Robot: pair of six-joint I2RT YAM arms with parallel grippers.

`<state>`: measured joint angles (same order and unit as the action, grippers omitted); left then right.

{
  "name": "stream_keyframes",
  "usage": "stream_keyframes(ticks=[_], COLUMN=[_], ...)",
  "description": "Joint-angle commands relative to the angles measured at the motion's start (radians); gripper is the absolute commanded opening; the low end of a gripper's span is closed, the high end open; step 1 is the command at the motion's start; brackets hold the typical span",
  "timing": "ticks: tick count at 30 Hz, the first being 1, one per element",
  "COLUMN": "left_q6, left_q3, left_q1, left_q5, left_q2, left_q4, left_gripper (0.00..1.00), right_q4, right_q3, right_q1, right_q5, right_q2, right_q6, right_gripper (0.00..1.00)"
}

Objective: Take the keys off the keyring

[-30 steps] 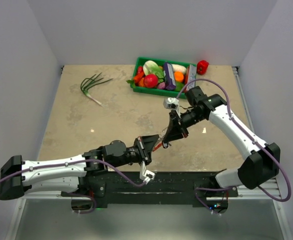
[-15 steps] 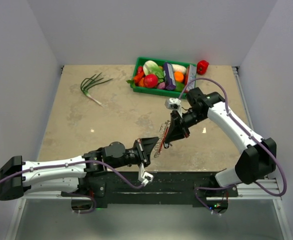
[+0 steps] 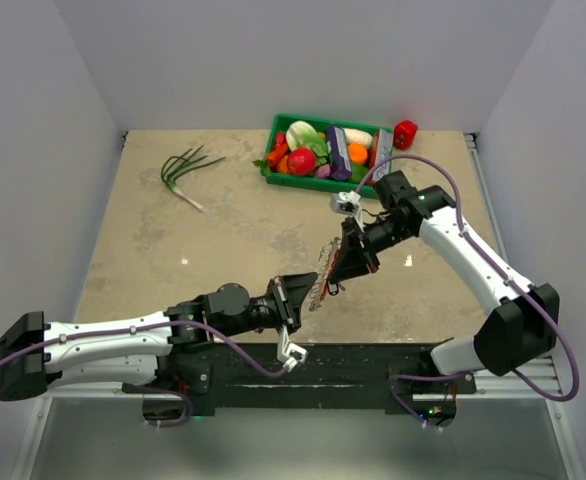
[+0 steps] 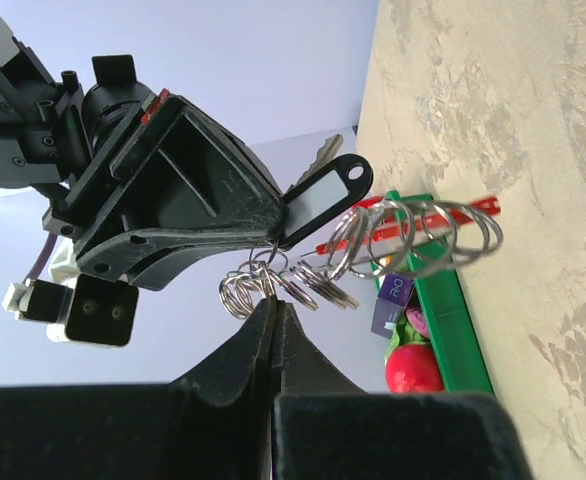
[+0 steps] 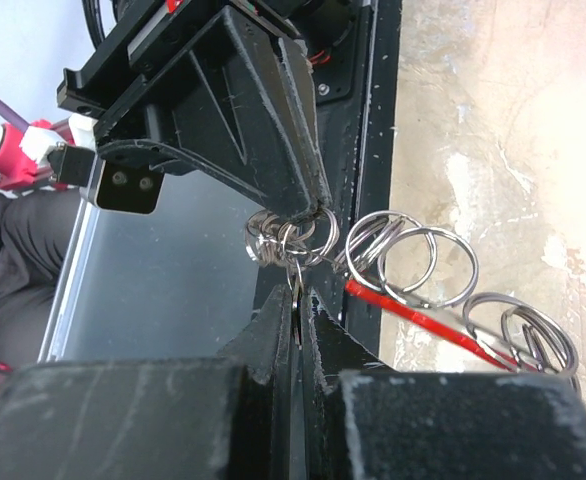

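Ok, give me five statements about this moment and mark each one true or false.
1. The left gripper and the right gripper are both shut on the keyring bunch. True.
2. The keyring lies flat on the table. False: it hangs in the air between the two grippers.
3. The green bin holds vegetables. True.
4. The spring onion lies inside the green bin. False: it lies on the table, left of the bin.
5. The tag on the bunch is blue. False: it is black with a white label.
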<state>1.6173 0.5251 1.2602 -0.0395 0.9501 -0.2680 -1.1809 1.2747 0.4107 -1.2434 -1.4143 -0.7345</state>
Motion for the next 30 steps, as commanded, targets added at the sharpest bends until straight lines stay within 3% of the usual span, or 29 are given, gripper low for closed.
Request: stream_keyframes(ticks=[1, 14, 26, 27, 28, 30], left_q6=[-0.008, -0.033, -0.123, -0.146, -0.177, -0.284], left_q3=[0.003, 0.013, 0.027, 0.039, 0.071, 0.125], left_q1=[0.010, 0.051, 0.053, 0.053, 0.053, 0.053], left_q5=[-0.027, -0.007, -0.042, -0.045, -0.051, -0.060], left_q2=[-0.024, -0.028, -0.002, 0.004, 0.007, 0.031], left_q4=[0.053, 0.133, -0.013, -0.013, -0.004, 0.045], left_gripper=[0.00, 0.00, 0.00, 0.07, 0.27, 0.35], right_q4=[0.035, 0.087, 0.105, 0.115, 0.128, 0.139], right_q3=[0.012, 0.046, 0.022, 0.017, 0.015, 0.014], right_q1=[-0.013, -0.046, -0.046, -0.044, -0.046, -0.046], right_q5=[0.010, 0.081, 0.107, 0.111, 0.116, 0.130], right_q2=[-0.003, -0.044, -0.006, -0.002, 0.005, 0.015], right_q6=[0.115, 0.236, 0.224, 0.236, 0.239, 0.244], right_gripper=[0.00, 0.00, 0.00, 0.00, 0.00, 0.00])
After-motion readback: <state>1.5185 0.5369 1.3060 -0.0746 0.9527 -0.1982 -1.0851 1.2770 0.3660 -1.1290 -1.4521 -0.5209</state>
